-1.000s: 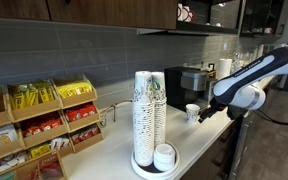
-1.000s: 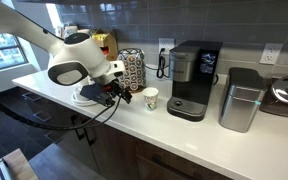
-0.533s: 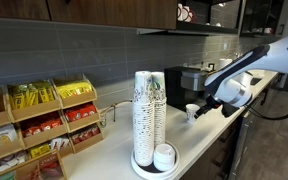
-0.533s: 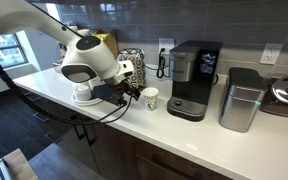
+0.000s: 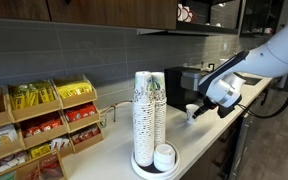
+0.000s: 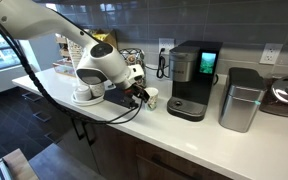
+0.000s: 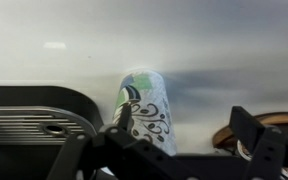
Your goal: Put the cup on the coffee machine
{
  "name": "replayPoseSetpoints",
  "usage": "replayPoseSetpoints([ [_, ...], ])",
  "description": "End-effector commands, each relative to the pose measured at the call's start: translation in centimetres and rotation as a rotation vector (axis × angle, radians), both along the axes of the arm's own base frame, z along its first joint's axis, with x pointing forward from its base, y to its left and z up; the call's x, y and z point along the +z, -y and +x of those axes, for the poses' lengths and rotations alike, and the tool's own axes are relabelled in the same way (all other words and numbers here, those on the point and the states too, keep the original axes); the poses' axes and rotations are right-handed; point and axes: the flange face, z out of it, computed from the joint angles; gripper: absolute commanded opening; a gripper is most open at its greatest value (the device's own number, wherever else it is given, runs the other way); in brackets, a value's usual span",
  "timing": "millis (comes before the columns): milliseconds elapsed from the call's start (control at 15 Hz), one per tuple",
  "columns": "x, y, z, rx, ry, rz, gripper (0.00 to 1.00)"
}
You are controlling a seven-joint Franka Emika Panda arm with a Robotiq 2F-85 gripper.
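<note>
The cup [image 5: 192, 110] is small, white and upright on the white counter, left of the coffee machine [image 6: 192, 80] in an exterior view [image 6: 152, 97]. The coffee machine [image 5: 188, 78] is boxy and black with a silver front. My gripper [image 5: 198, 112] is open and low at the cup, reaching it from the side [image 6: 142, 95]. In the wrist view the cup [image 7: 147, 105] shows a green and dark print and stands between the fingers, close to the left one. The gripper [image 7: 184, 128] is not touching it on the right side. The machine's drip grate [image 7: 24, 122] is at the left.
Tall stacks of printed cups [image 5: 149, 115] and a short white stack [image 5: 165, 156] stand on a tray. A snack rack [image 5: 44, 125] is behind them. A wire basket [image 6: 132, 68], a silver canister [image 6: 242, 98] and a dark appliance [image 6: 287, 95] line the counter.
The arm has swung in toward the cup, and the gripper has come right up to it. The cup has not moved.
</note>
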Motion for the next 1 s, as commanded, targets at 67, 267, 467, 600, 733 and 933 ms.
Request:
replayPoseSetpoints([
  [67, -1.4, 1.8, 1.1, -0.021, 0.004, -0.02, 1.0],
  [267, -2.0, 2.2, 1.7, -0.029, 0.016, -0.009, 1.0],
  [467, -2.2, 2.3, 2.6, -0.034, 0.05, 0.005, 1.0],
  [600, -2.3, 2.4, 3.1, -0.035, 0.076, 0.014, 1.0],
  [733, -2.5, 2.6, 3.5, -0.037, 0.099, 0.023, 1.0],
  [933, -3.0, 3.2, 4.0, -0.045, 0.13, 0.034, 1.0],
])
